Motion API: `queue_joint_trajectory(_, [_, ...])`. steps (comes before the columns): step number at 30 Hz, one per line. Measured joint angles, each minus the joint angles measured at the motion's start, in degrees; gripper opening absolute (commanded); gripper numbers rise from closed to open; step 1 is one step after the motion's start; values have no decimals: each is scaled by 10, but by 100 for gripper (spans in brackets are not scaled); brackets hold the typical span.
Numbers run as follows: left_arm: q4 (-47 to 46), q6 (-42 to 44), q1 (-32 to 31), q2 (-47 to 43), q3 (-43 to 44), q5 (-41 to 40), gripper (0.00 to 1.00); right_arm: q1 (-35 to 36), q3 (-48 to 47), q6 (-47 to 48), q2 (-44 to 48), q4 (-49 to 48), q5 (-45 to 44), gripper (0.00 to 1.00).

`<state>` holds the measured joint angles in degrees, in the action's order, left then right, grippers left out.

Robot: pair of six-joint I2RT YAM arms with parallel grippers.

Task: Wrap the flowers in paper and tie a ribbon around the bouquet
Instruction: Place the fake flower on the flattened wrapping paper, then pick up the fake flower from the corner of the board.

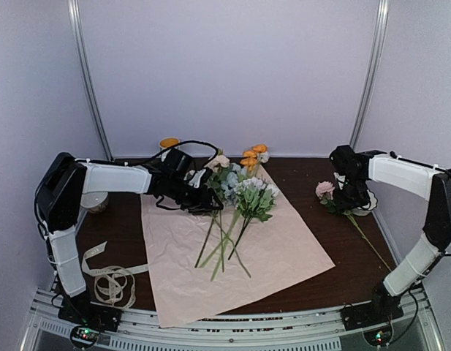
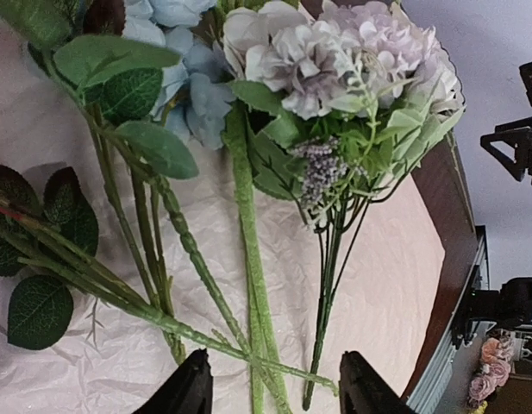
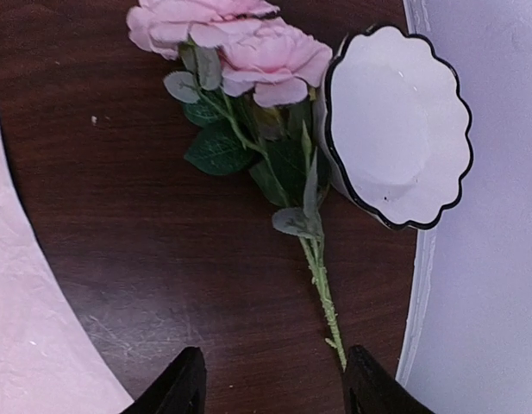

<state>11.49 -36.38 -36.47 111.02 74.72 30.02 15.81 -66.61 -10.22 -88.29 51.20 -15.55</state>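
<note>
- Top external view: the paper [image 1: 232,256] lies spread on the dark surface [image 1: 342,270]. The flowers [image 1: 236,194] rest on the paper's far half, with blooms toward its far edge and stems fanned toward its middle.
- The left tool [image 1: 203,197] hangs over the paper's far half, just beside the blue and white blooms.
- The right tool [image 1: 342,194] is off the paper's right side, above a stem of two pink roses [image 1: 325,189] that lies on the bare surface next to a white scalloped dish [image 1: 364,205].
- The ribbon [image 1: 112,281] lies in loose loops off the paper's near left corner. A yellow mug [image 1: 169,143] stands beyond its far left corner.
- Left wrist view: the left tool is released, its fingers [image 2: 192,392] apart and gripping nothing. Green stems run over the paper beneath the gap, and lilac and blue blooms lie further ahead.
- Right wrist view: the right tool is released too, fingers [image 3: 184,388] spread and holding nothing. The roses' stem lies on the surface, running back under the right finger. Its leaves touch the dish, and the paper's edge shows at the left.
</note>
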Motion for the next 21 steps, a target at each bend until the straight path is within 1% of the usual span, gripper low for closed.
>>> queue_joint_trajectory(5, [56,43,-9,-3,18,-43,60,-40,2,28,-42,4,-11,56])
queue_joint_trajectory(8, [86,62,-10,-22,10,-65,68,-66,2,45,-76,0,-10,56])
queue_joint_trajectory(11, [105,78,-9,-54,5,-80,73,-94,2,58,-115,-10,-11,56])
queue_joint_trajectory(15, [98,89,4,-100,-7,-81,72,-118,3,75,-158,-18,-12,53])
queue_joint_trajectory(18, [86,90,36,-110,-21,-83,67,-124,5,88,-168,-23,-10,49])
queue_joint_trajectory(20, [82,89,71,-104,-31,-91,64,-125,5,96,-173,-24,-10,43])
queue_joint_trajectory(21, [83,90,88,-99,-33,-99,63,-125,4,100,-174,-25,-9,37])
